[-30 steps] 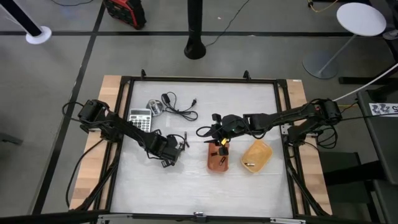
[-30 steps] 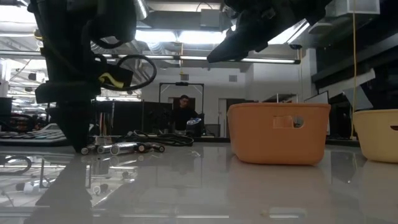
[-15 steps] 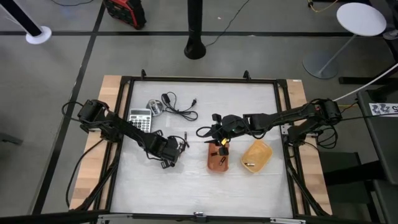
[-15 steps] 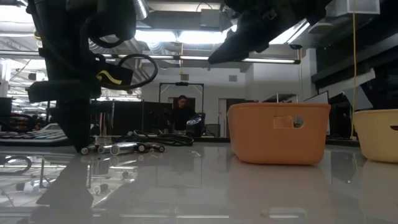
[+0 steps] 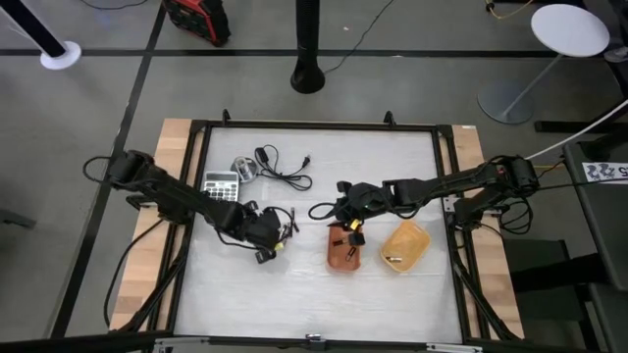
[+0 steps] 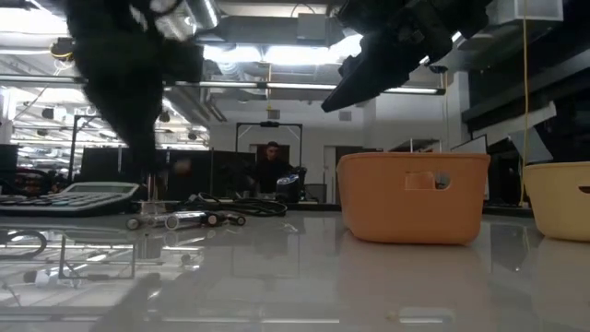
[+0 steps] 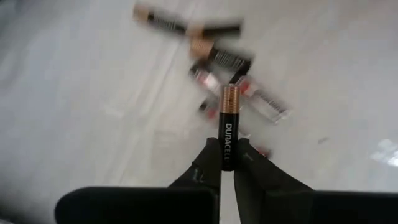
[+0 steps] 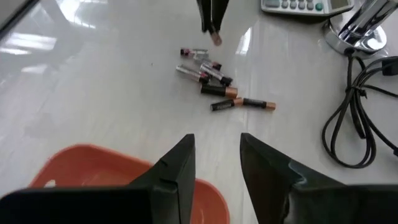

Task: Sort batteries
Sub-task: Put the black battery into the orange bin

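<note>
Several batteries (image 7: 211,56) lie in a small heap on the white table, left of the middle (image 8: 214,84). My left gripper (image 7: 227,158) hangs above the heap, shut on one black battery with a copper end (image 7: 227,127). My right gripper (image 8: 216,155) stands open with nothing between its fingers, above the far end of the orange tray (image 5: 343,255). The yellow tray (image 5: 405,245) sits to the right of the orange one. My left gripper pinches the battery's black end (image 7: 227,152) between its two fingertips. The fingers come from above, pointing down, and lie along the battery. The battery sticks out past the fingertips with its copper end (image 8: 216,39) downward, lifted clear of the table and the heap.
A grey calculator (image 5: 222,186), a shiny metal piece (image 5: 242,169) and a black coiled cable (image 5: 283,172) lie at the far left of the table. A black frame (image 5: 196,196) borders the table. A person stands in the room beyond (image 6: 269,166).
My left gripper has shut on one battery in the heap and risen with it, so that the battery now hangs clear of the table. The other batteries have stayed where they were.
</note>
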